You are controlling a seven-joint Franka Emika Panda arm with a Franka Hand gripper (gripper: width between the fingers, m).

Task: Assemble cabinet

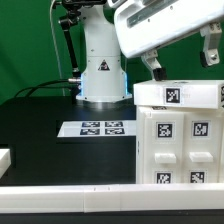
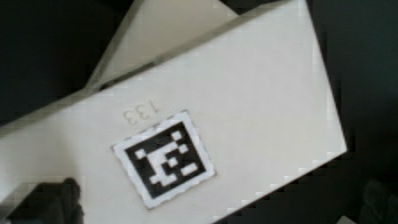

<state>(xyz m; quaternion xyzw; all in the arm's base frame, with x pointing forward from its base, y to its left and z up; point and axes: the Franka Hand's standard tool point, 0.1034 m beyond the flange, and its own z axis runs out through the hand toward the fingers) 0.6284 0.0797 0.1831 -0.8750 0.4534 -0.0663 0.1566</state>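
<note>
The cabinet (image 1: 180,135) is a stack of white blocks and panels with black-and-white tags, at the exterior view's right on the black table. A flat white box (image 1: 178,94) with tags on several sides lies on top. My gripper (image 1: 182,60) hangs just above that top box, open and empty, with one dark finger (image 1: 153,66) over its near-left part and the other finger (image 1: 211,52) to the right. In the wrist view the white box (image 2: 214,90) with one of its tags (image 2: 178,152) fills the picture. My gripper (image 2: 214,212) shows as two dark fingertips (image 2: 45,205) wide apart, the left one over the box.
The marker board (image 1: 100,128) lies flat in the middle of the table, in front of the white robot base (image 1: 102,70). A long white bar (image 1: 60,195) runs along the front edge. A small white piece (image 1: 5,158) sits at the exterior view's left edge.
</note>
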